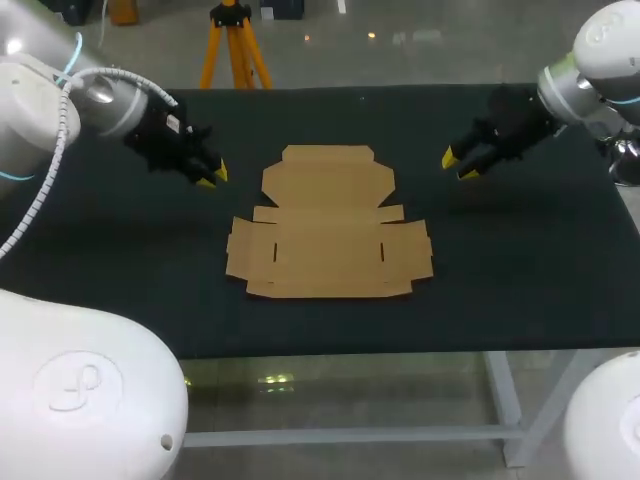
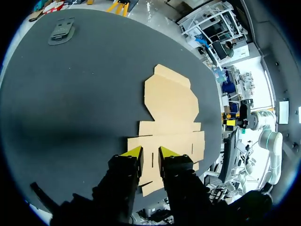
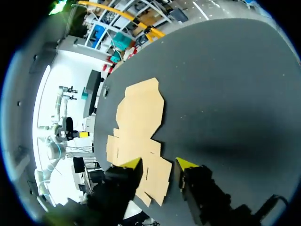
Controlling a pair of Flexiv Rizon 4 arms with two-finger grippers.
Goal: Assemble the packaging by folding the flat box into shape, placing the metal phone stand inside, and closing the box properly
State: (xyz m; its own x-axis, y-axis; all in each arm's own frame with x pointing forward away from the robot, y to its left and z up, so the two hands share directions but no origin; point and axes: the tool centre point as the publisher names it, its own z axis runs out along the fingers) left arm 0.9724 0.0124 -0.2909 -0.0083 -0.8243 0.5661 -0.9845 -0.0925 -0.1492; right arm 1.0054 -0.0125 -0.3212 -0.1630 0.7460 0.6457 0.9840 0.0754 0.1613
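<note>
One flat box: tan cardboard, unfolded with flaps spread, lying at centre frame on the black table.
Left gripper: left of centre, fingers slightly parted, holding nothing, apart from the box.
Right gripper: upper right, fingers slightly parted, empty.

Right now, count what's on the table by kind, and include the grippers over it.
flat cardboard box: 1
metal phone stand: 1
grippers: 2, the left gripper and the right gripper
Total: 4
</note>
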